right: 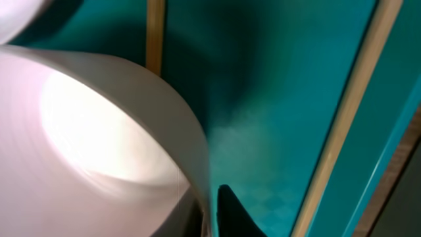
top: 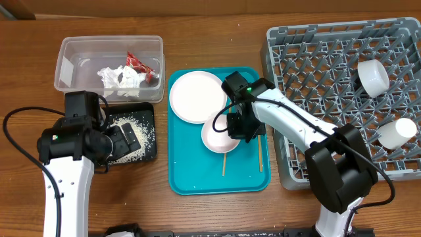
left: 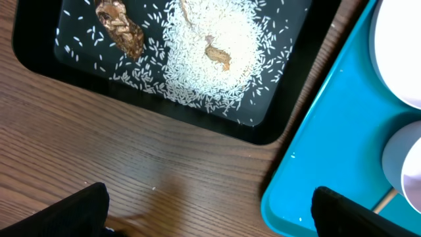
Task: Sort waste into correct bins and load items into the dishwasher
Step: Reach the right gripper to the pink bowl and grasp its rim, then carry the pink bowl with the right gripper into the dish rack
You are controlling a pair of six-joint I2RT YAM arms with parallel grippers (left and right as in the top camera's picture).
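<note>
A brown wood-grain table (top: 197,210) carries everything. At the far left stands a clear plastic tub (top: 66,59) with rounded corners. It holds a red crinkled wrapper (top: 138,64), its print too small to read, and crumpled white tissue (top: 122,79).

Just in front of the tub lies a shallow glossy black tray (top: 152,155). Loose white rice (left: 210,59) is heaped and scattered in it, along with 2 rough brown scraps (left: 122,29). The left gripper (left: 210,214) hovers over the tray's near edge, its dark fingers spread wide and holding nothing.

A smooth teal tray (top: 197,178) with rounded corners sits in the middle. On it are a round matte white plate (top: 194,95), a pale pinkish bowl (top: 217,135) at the plate's near edge, and 2 thin wooden chopsticks (top: 260,155).

The right gripper (top: 237,125) is down at the bowl. In the right wrist view the bowl's thin wall runs between its fingers, which pinch the rim.

On the right is a square grey plastic rack (top: 309,79) with a lattice base and upright pegs. A small white bowl (top: 373,76) and a white cup (top: 399,131) lie in it, well apart.
</note>
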